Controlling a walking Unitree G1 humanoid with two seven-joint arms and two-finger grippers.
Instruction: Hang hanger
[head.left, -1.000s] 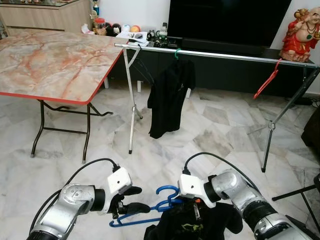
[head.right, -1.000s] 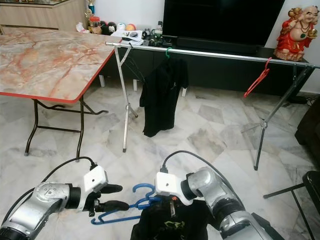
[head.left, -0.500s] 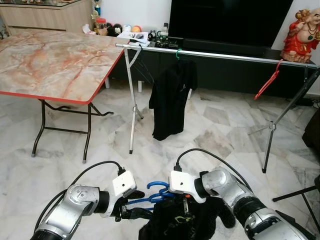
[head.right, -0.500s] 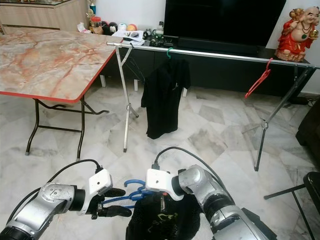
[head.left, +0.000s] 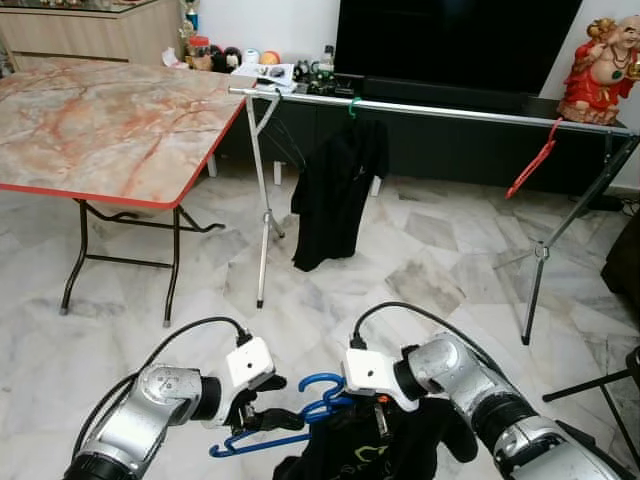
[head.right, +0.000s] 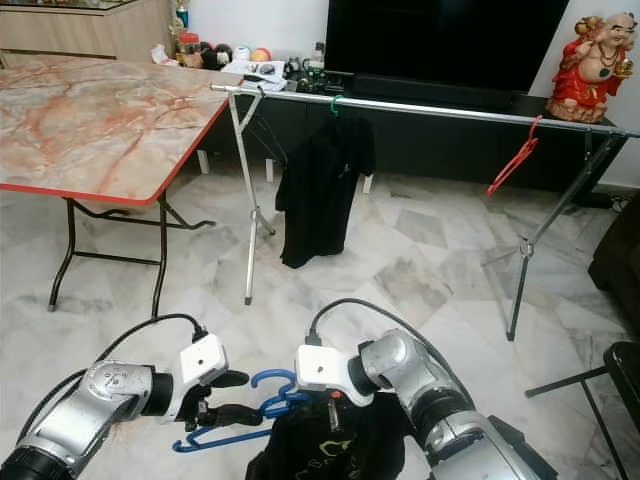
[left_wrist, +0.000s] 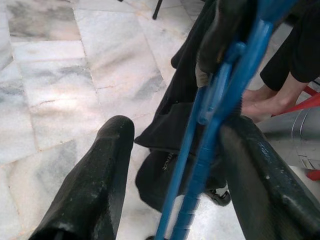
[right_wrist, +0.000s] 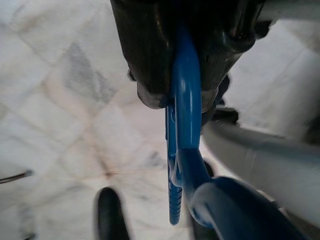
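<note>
A blue hanger (head.left: 322, 385) carrying a black garment (head.left: 360, 455) is held low in front of me, above the marble floor. My right gripper (head.left: 381, 420) is shut on the hanger near its neck; in the right wrist view the fingers (right_wrist: 145, 60) pinch the blue hanger (right_wrist: 186, 115). My left gripper (head.left: 277, 400) is open, its fingers either side of the hanger's left arm. In the left wrist view the blue hanger (left_wrist: 210, 130) runs between the fingers (left_wrist: 100, 175), close against one of them. Ahead stands a metal clothes rail (head.left: 450, 108).
On the rail hang a black shirt (head.left: 335, 195) on a green hanger (head.left: 353, 103) and an empty red hanger (head.left: 530, 165). A marble-topped folding table (head.left: 100, 120) stands to the left. A TV (head.left: 450, 40) and a red statue (head.left: 595, 60) sit behind the rail.
The hanger and the right gripper drifted left, then back slightly. The hanger's left arm now slopes down again. The left gripper stays open around it and the right keeps its hold.
</note>
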